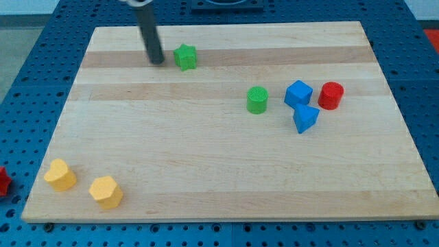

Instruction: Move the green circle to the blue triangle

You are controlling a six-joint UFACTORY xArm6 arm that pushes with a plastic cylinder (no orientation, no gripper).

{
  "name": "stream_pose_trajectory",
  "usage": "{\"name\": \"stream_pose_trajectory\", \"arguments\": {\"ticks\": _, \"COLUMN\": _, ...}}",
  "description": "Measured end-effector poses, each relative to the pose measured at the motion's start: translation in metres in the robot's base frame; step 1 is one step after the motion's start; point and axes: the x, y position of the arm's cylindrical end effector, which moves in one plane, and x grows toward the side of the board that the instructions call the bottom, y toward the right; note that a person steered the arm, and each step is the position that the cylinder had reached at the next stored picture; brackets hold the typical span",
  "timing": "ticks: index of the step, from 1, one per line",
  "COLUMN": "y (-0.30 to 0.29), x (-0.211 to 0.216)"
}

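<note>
Wooden bench [206,171] fills most of the view, on a blue pegboard [41,55]. No gripper on this arm, just a dark rod; my tip [157,62] sits near view's top, just left of green star [185,57], w/ a small gap. Two yellow blocks [60,175] [105,191] at bottom left. Blue cube [298,93] touches blue triangle [306,118] below it; red cylinder [330,95] just right. Green circle [257,100] is left of the blue pair, near but apart, well away from my tip.

Single raised view, angled down from the near edge, whole wooden board [219,171] in frame
</note>
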Motion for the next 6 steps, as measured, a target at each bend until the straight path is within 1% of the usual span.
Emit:
{"name": "stream_pose_trajectory", "arguments": {"ticks": 1, "y": 0.077, "x": 0.026}}
{"name": "stream_pose_trajectory", "arguments": {"ticks": 2, "y": 0.141, "x": 0.058}}
{"name": "stream_pose_trajectory", "arguments": {"ticks": 3, "y": 0.175, "x": 0.065}}
{"name": "stream_pose_trajectory", "arguments": {"ticks": 4, "y": 0.205, "x": 0.101}}
{"name": "stream_pose_trajectory", "arguments": {"ticks": 5, "y": 0.217, "x": 0.088}}
{"name": "stream_pose_trajectory", "arguments": {"ticks": 6, "y": 0.134, "x": 0.082}}
